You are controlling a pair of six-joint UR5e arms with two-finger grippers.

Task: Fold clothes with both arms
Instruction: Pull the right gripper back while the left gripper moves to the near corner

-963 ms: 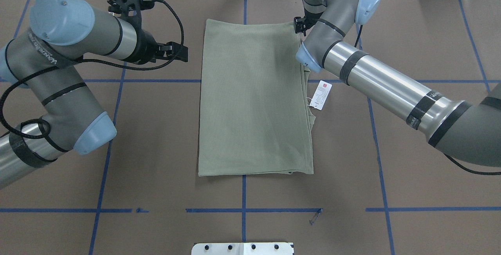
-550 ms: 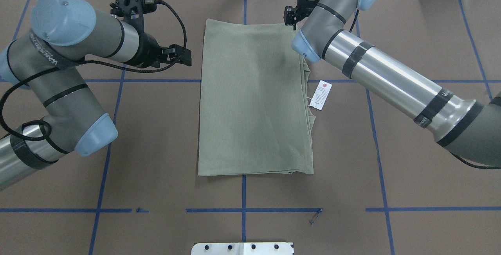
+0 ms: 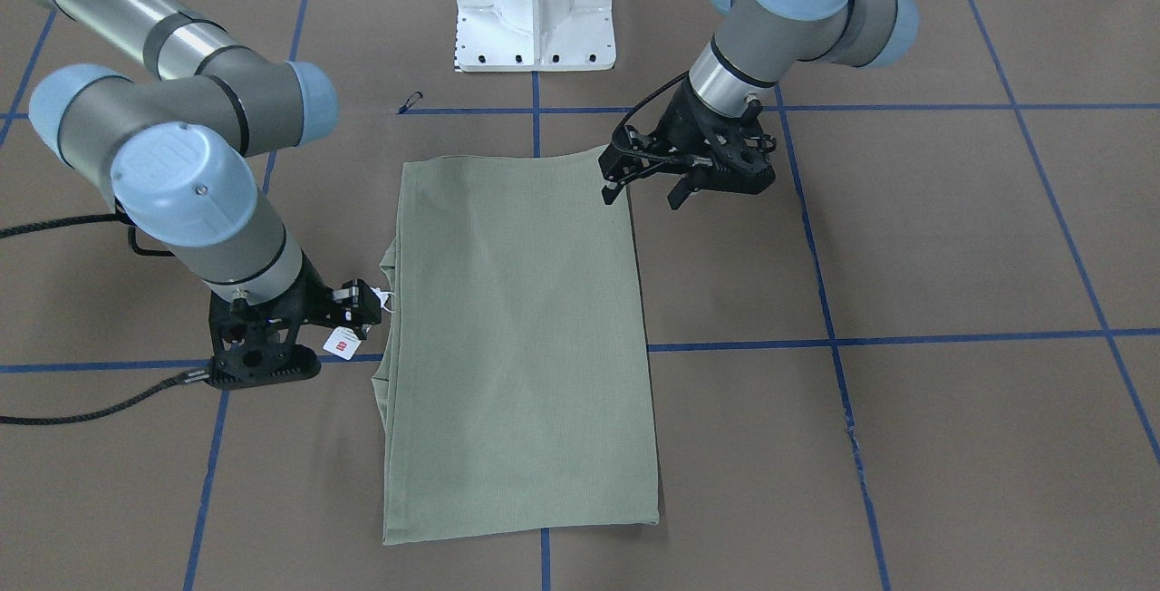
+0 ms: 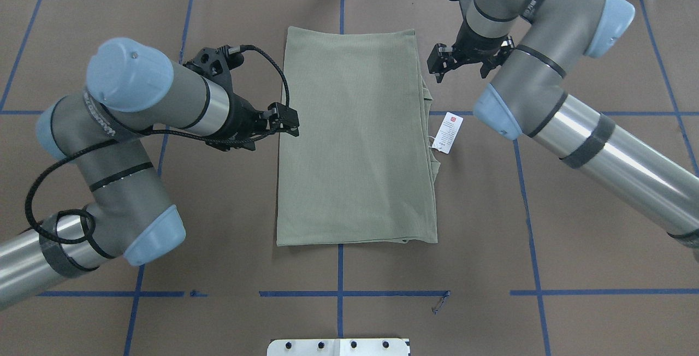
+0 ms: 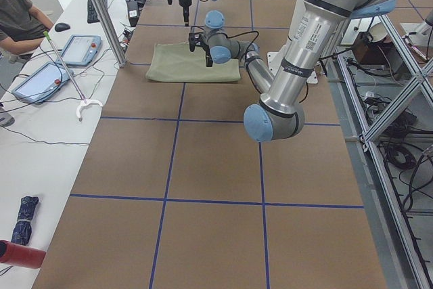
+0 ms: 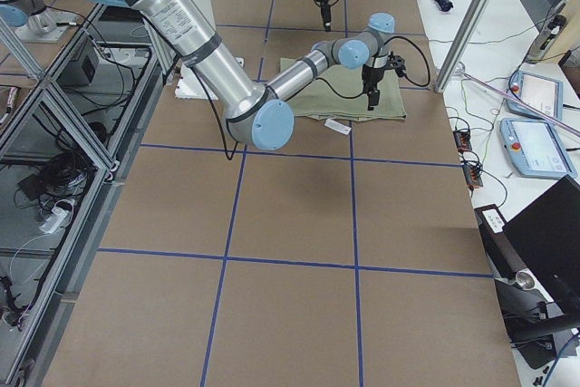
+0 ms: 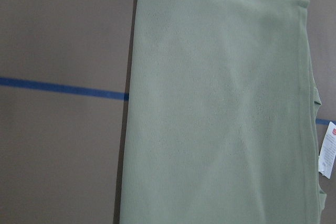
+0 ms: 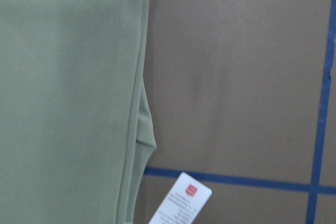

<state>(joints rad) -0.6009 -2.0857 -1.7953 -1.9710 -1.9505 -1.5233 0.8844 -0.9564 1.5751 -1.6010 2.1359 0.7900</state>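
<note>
Spread apart and gripping nothing at left gripper (image 4: pixel 288 121) and right gripper (image 4: pixel 460 69) alike, poised beside opposite long edges of the shirt (image 4: pixel 355 137). Folded into a narrow rectangle, flat on the table (image 4: pixel 546 208), tag (image 4: pixel 449 132) poking out. Probably between folds: next, pinch one short end's corners, carry across.

L tool (image 4: pixel 292 124) nearer shirt (image 4: pixel 355 143), R tool (image 4: pixel 461 75) withdrawn
</note>
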